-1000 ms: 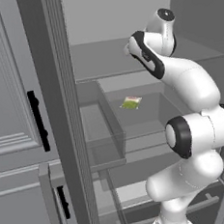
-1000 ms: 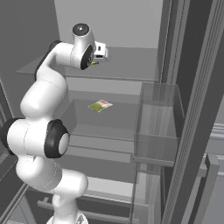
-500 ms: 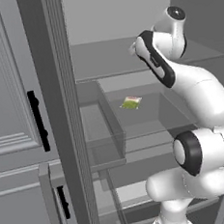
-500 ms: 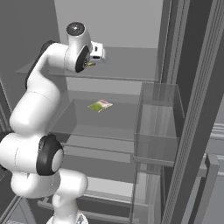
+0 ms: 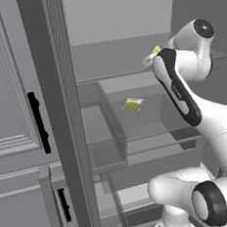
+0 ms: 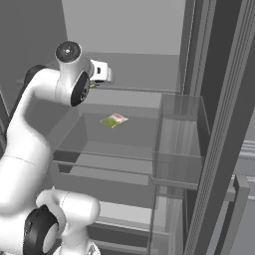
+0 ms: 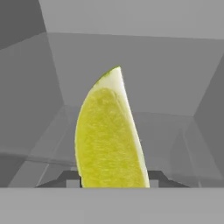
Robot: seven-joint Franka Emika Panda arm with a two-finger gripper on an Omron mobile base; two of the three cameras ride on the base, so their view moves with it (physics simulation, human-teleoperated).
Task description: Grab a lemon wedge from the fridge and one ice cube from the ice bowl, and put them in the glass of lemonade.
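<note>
My end effector point(image 7: 113, 181), partly open, pinches the lemon wedge point(image 7: 109, 135) upright between its tips, raised above the fridge point(image 5: 61, 115) shelf's front edge for carrying out.

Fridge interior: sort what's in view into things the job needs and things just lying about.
Needed:
- lemon wedge, between the tool's fingers
- fridge, door open

Lying about:
- flat green-yellow packet on the glass shelf
- grey cabinets beside the fridge

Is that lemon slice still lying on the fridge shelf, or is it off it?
Off it. In the hand view the lemon wedge stands between the gripper's tips; from the left base view it hangs above the shelf.
</note>
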